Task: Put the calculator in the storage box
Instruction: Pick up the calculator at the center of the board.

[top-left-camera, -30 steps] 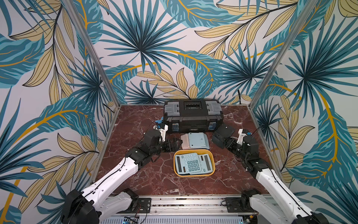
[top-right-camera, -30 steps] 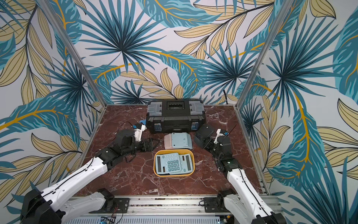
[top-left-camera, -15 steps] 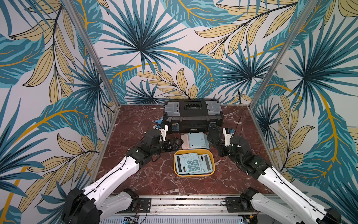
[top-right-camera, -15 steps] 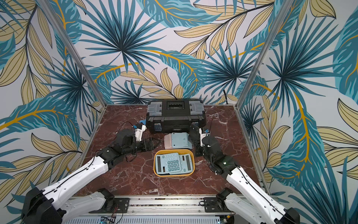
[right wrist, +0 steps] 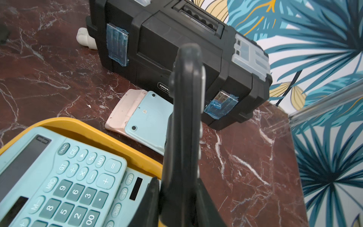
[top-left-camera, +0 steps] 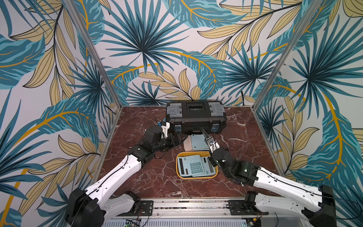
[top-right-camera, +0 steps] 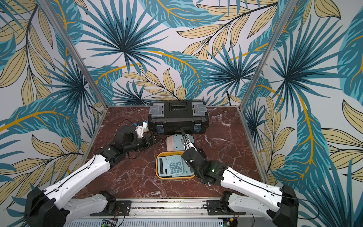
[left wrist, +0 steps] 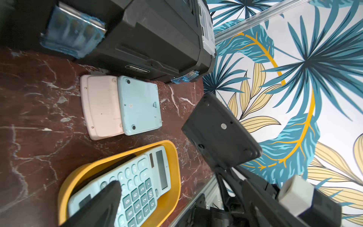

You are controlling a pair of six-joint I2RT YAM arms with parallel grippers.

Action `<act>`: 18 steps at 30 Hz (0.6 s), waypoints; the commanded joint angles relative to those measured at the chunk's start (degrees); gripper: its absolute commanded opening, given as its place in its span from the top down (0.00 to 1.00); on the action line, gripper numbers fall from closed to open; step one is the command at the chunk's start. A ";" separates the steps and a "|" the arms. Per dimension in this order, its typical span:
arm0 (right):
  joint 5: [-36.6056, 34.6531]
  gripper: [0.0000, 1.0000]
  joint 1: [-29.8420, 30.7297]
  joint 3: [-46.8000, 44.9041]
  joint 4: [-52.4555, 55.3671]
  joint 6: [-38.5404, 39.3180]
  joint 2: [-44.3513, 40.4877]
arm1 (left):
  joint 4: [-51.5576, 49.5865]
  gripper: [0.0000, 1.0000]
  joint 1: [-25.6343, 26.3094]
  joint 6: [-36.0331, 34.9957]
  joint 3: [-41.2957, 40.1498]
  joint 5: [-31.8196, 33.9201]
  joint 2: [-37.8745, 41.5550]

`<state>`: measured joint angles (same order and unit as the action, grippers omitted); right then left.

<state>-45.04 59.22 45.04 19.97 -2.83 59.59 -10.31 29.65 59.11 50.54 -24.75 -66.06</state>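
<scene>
The black calculator [left wrist: 220, 133] is a flat dark slab with a screw and small feet on its back. Only the left wrist view shows it broadside. In both top views it is a thin dark sliver [top-left-camera: 205, 134], and the right wrist view gives just its rounded edge [right wrist: 186, 88].

The right gripper [top-left-camera: 210, 141] pinches its lower end and holds it on edge and tilted in the air. It hangs over the bench [top-left-camera: 137, 176], between the storage box [top-left-camera: 177, 167] and the toolbox [top-left-camera: 196, 119], not inside the box.

The storage box is yellow-orange with rounded corners and sits near the bench's middle. It holds a pale blue calculator [top-left-camera: 194, 167] lying keys up. The right wrist view and both top views show a second blue calculator [right wrist: 125, 186] beneath it.

Just past the box's far rim, a pink calculator [top-left-camera: 187, 143] and a face-down blue calculator [top-left-camera: 197, 143] lie backs up, the blue overlapping the pink. The held slab hangs above them.

The toolbox stands at the bench's far edge. The left gripper [top-left-camera: 179, 137] hovers beside the face-down pair, toward the bench's left edge, with its fingers spread wide and nothing between them.
</scene>
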 commanded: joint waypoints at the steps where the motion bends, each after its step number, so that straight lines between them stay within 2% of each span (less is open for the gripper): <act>1: -11.15 0.81 3.80 1.41 -4.93 5.62 1.97 | 1.38 0.00 -0.35 7.63 3.39 -3.52 -1.45; 7: -15.68 0.81 8.35 1.72 -10.64 10.89 6.10 | 0.26 0.00 -0.31 15.26 3.05 -4.89 -2.93; 16: -21.01 0.81 13.05 2.79 -17.24 20.27 14.81 | -3.31 0.00 -0.36 18.47 3.16 -4.66 -2.97; 18: -21.87 0.81 13.79 2.83 -18.92 22.18 16.09 | -3.49 0.03 -0.36 18.66 3.16 -5.19 -3.28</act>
<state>-62.43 72.05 46.68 6.17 14.94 74.65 -12.78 29.56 76.51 51.16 -28.84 -69.23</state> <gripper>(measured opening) 0.270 0.983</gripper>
